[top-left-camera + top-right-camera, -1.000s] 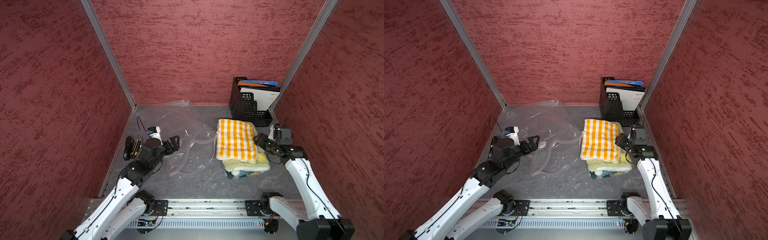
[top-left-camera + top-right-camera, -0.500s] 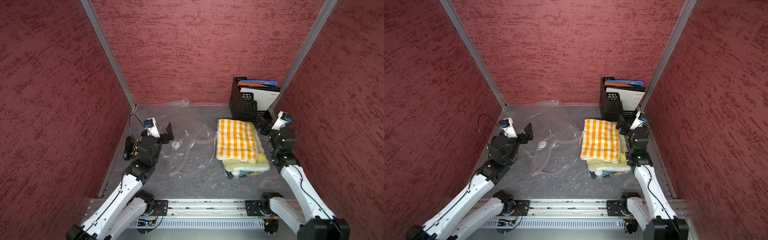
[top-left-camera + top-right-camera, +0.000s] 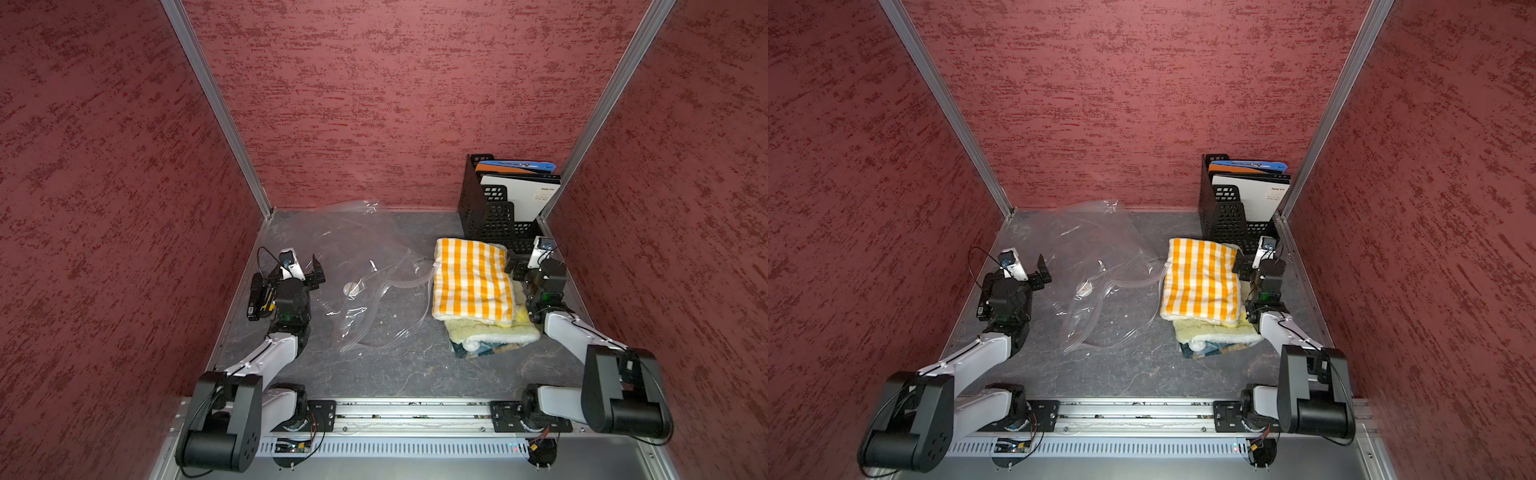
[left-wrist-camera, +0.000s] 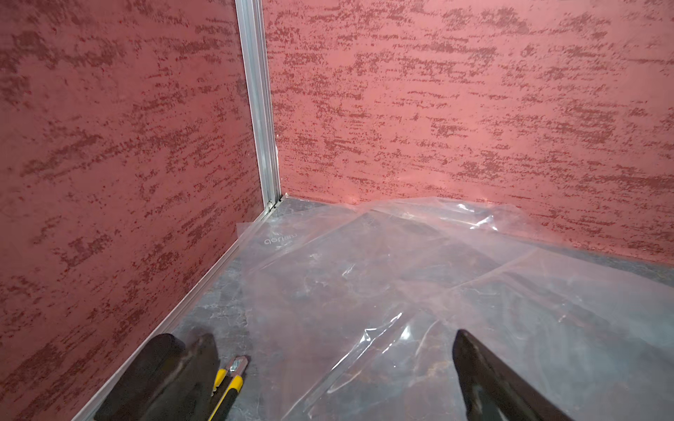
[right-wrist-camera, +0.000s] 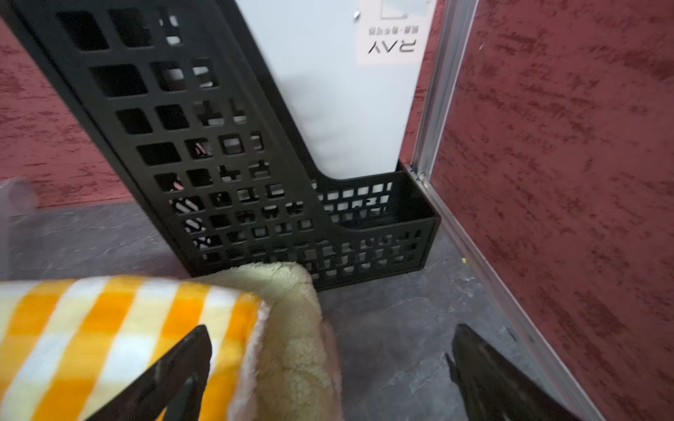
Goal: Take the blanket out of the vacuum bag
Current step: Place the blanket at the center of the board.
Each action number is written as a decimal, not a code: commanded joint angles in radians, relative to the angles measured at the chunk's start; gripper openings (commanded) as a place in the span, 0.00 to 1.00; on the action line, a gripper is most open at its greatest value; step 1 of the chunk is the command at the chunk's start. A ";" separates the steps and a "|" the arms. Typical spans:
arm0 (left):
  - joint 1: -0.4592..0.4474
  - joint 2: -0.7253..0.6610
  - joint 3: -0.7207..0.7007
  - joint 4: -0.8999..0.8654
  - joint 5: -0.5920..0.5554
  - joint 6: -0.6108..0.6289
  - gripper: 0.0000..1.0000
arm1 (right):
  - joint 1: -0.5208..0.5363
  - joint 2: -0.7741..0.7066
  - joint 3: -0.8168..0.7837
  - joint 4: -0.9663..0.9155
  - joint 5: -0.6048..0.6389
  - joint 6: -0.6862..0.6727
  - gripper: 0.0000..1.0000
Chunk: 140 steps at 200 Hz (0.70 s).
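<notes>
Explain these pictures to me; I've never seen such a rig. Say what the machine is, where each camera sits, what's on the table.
It is a robot with two arms, the left arm and the right arm, each ending in a two-fingered gripper. Two pictures look down from above; the other two come from cameras on the wrists. On the table are an empty clear vacuum bag, a folded checked blanket outside it, a black file rack and a utility knife. The left gripper and right gripper are both open and hold nothing.
</notes>
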 commanded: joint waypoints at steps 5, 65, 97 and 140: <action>0.034 0.129 -0.064 0.184 0.092 -0.024 0.99 | 0.010 -0.061 -0.026 -0.059 -0.065 0.048 0.99; 0.052 0.302 -0.034 0.292 0.209 -0.007 0.99 | 0.055 0.020 -0.164 0.216 -0.005 0.018 0.99; 0.065 0.330 0.028 0.227 0.250 -0.001 0.99 | 0.069 -0.018 -0.221 0.272 0.027 0.003 0.99; 0.079 0.317 0.057 0.143 0.281 -0.012 0.99 | 0.081 0.046 -0.083 0.065 -0.073 -0.120 0.99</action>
